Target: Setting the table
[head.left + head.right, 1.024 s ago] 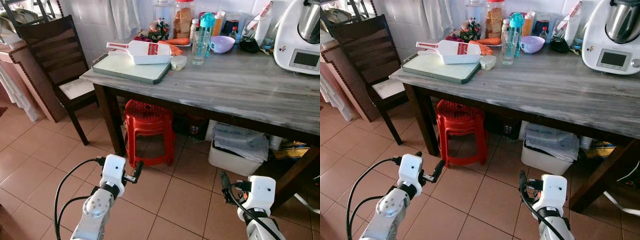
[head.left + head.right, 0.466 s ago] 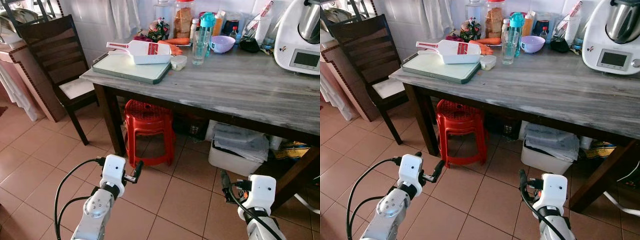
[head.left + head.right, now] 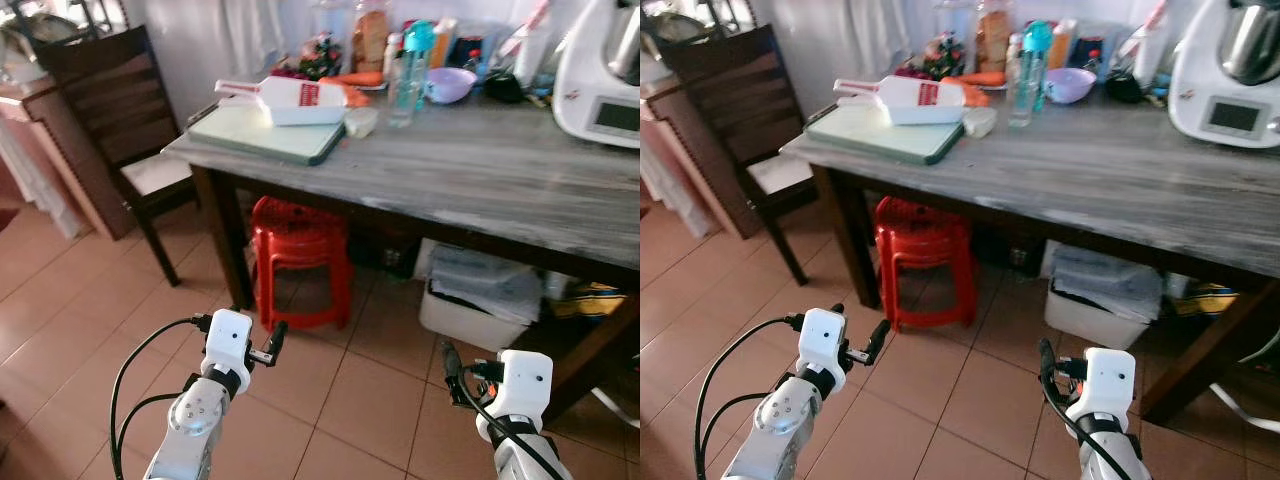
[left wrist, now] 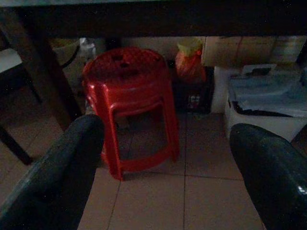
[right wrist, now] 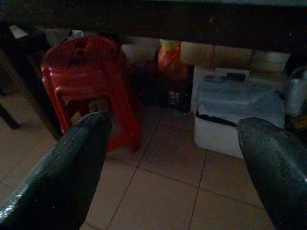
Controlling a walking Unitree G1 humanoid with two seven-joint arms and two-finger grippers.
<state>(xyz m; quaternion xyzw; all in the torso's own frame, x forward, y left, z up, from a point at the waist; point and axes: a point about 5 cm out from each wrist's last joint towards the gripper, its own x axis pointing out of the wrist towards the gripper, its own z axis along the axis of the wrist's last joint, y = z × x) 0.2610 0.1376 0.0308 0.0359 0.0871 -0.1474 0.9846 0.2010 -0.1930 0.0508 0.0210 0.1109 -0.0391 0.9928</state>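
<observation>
A grey wooden table (image 3: pixel 480 170) stands ahead of me. Its left end carries a pale green cutting board (image 3: pixel 260 132) with a white slicer (image 3: pixel 295 98) on it. A small white tub (image 3: pixel 358 122), a clear glass (image 3: pixel 403 100), a teal-capped bottle (image 3: pixel 417 45) and a purple bowl (image 3: pixel 450 85) sit further back. My left gripper (image 3: pixel 270 345) and right gripper (image 3: pixel 450 370) are at about table-top height over the tiled floor, well short of the table. Both are open and empty, with wide gaps in the left wrist view (image 4: pixel 165 129) and the right wrist view (image 5: pixel 173 122).
A red plastic stool (image 3: pixel 300 250) and a white storage box (image 3: pixel 480 295) sit under the table. A dark wooden chair (image 3: pixel 110 110) stands at its left end. A white kitchen appliance (image 3: pixel 605 90) occupies the back right corner. Jars and carrots crowd the far edge.
The head view has blurred and shifted slightly, so the camera has moved. Both grippers hold the same pose and nothing on the table has moved.
</observation>
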